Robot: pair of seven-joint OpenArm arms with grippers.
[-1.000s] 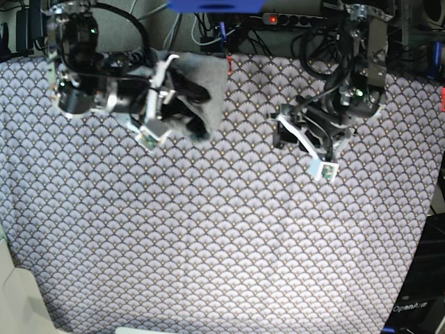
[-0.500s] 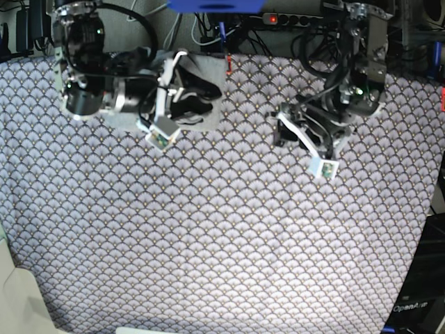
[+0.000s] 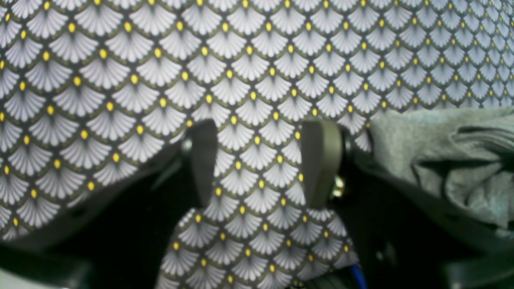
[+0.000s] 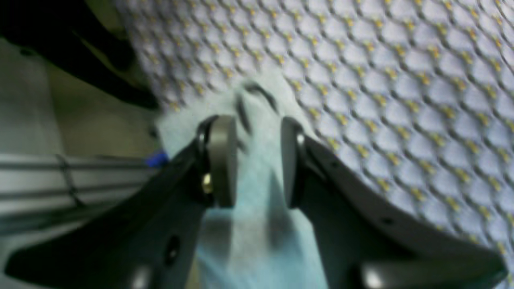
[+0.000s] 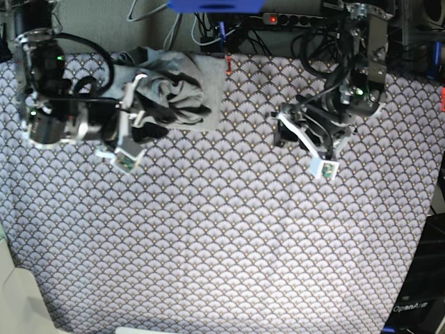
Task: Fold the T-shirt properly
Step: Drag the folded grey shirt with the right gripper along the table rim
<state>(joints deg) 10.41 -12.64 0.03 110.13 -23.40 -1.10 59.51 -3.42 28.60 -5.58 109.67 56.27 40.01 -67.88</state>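
Right gripper [image 4: 251, 160] is part open above the bunched T-shirt [image 5: 177, 87], empty; left gripper [image 3: 261, 160] is hanging spread, empty; folding is seemingly barely begun.

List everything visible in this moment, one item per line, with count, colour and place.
Light heather-grey soft T-shirt: one, grey, bunched at the far edge of the table, on the base view's left.
Purple-grey scallop-patterned tablecloth: one, purple-grey with yellow dots, covering the whole table.
Black power strip: one, black with a red switch, behind the table's far edge.
Right tool: one, dark, part open above the T-shirt, holding nothing.
Left tool: one, dark, open over bare tablecloth, holding nothing.
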